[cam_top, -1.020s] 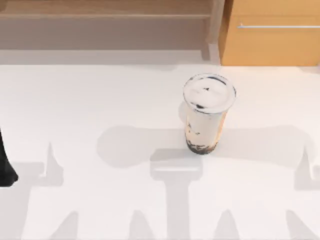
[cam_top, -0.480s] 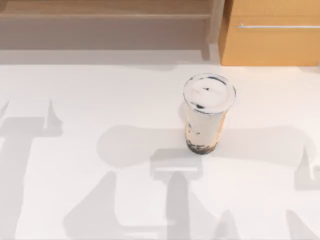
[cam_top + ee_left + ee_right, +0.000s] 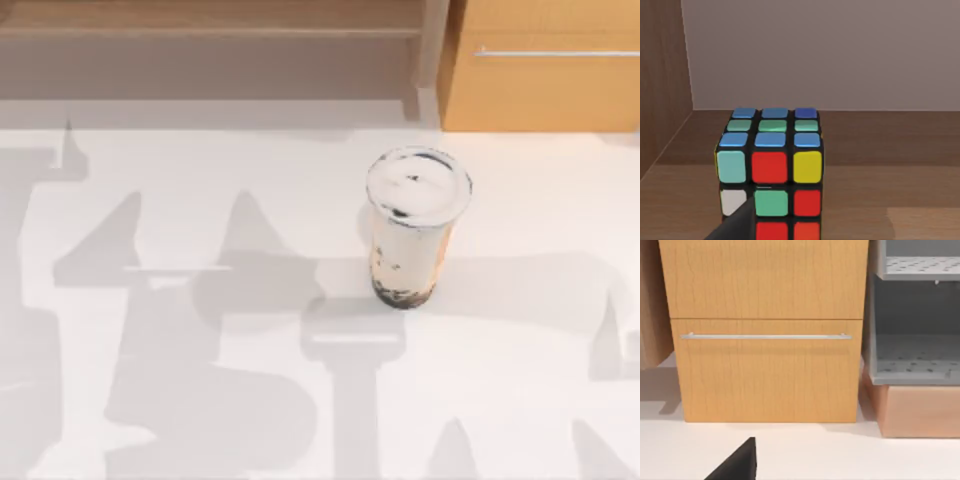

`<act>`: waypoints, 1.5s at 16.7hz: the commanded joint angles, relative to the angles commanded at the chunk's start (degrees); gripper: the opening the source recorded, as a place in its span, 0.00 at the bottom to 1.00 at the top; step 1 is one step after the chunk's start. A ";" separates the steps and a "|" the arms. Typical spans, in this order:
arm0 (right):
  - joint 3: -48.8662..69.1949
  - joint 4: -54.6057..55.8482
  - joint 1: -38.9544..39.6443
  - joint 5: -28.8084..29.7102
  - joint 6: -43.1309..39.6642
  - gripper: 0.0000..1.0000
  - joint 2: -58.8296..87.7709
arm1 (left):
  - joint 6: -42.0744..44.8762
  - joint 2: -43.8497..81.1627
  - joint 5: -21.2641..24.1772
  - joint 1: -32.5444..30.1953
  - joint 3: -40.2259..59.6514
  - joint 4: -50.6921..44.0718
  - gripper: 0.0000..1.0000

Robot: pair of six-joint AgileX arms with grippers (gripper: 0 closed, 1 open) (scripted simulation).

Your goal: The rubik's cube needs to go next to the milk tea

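Black fingertip of the left gripper (image 3: 742, 225) pokes in just in front of the rubik's cube (image 3: 771, 170), whether its fingers are spread or pressed together I cannot tell, and the cube sits upright on a wooden shelf (image 3: 880, 190) near a brown side wall! Looks rigid, light and a bit slick on those stickers, so I'd take it square across two opposite flat faces at mid-height. Out on the white table (image 3: 150, 200) the milk tea (image 3: 412, 225) stands right of centre, well apart, while the right gripper (image 3: 737, 462) sits parked facing the orange drawer (image 3: 765, 370).
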 joint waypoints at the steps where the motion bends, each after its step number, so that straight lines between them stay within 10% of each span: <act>1: 0.00 0.00 0.00 0.00 0.00 1.00 0.00 | 0.04 4.67 0.87 0.78 2.17 2.43 1.00; 25: 0.00 0.00 0.00 0.00 0.00 1.00 0.00 | 0.12 33.59 1.76 1.19 27.00 6.47 1.00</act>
